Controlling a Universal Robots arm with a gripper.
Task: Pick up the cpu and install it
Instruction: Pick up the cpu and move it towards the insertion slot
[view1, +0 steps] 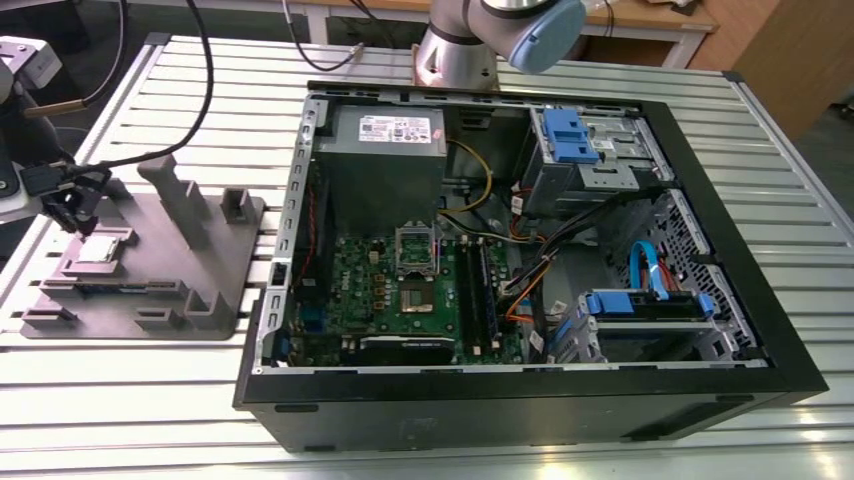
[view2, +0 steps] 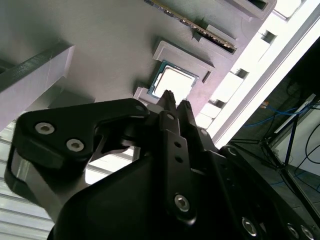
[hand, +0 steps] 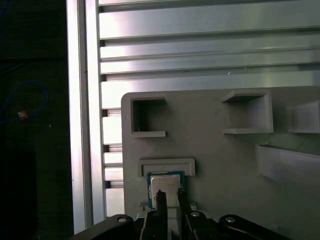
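Bright, even overhead light in the exterior view; glare streaks the bench (view1: 160, 400) slats at 6 o'clock. In the second wrist view the cpu (view2: 176, 82) (hand: 165, 184) lid blows out white; bench slats glare too, beside deep shadow.

Both wrist views close over cpu (hand: 164, 184)

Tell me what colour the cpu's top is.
The cpu top is pale silvery grey, green-edged; first wrist view shows it best.

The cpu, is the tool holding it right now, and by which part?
Nothing looks held. The cpu lies flat in its recess on the grey fixture, with the tool just over it; contact cannot be told.
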